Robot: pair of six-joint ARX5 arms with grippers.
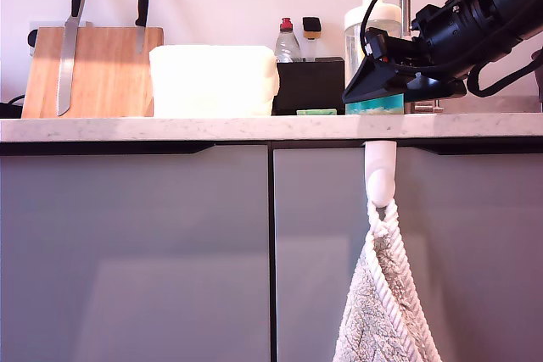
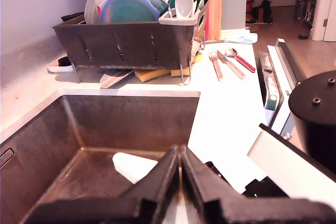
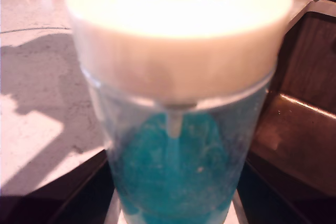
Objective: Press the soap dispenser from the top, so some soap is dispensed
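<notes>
Here, my first claw (image 2: 181, 182) has its two black fingers pressed together with no gap between them. It holds nothing and hangs over the steel sink (image 2: 105, 124).

My second claw (image 1: 377, 91) is at the soap dispenser (image 1: 361, 40), low on the bottle's body. In the second wrist view the bottle fills the picture, with a dark finger (image 3: 52, 203) on either side of its base. The fingers are clearly apart with the bottle between them, but I cannot tell whether they press on the wall or only flank it.

The dispenser stands upright on the counter (image 1: 170, 127), towards the exterior view's right, just beside the sink edge. The soap (image 3: 178, 171), blue-teal, sits in the lower part of the bottle, under the wide white cap.

An arm's black parts cross the top edge of the exterior view, beside the pump head.

Counted along the counter in the exterior view:
- two knives (image 1: 69, 40) on one wooden board (image 1: 93, 69)
- one white tub (image 1: 214, 80)
- one black box (image 1: 310, 82)
- one red-capped bottle (image 1: 287, 40) behind the box
- one green bar (image 1: 316, 111)

One towel (image 1: 382, 311) hangs from one white hook (image 1: 381, 171) below the counter edge.

The first wrist view adds one loaded dish rack (image 2: 126, 45) and three pieces of cutlery (image 2: 228, 64) lying beside it.
</notes>
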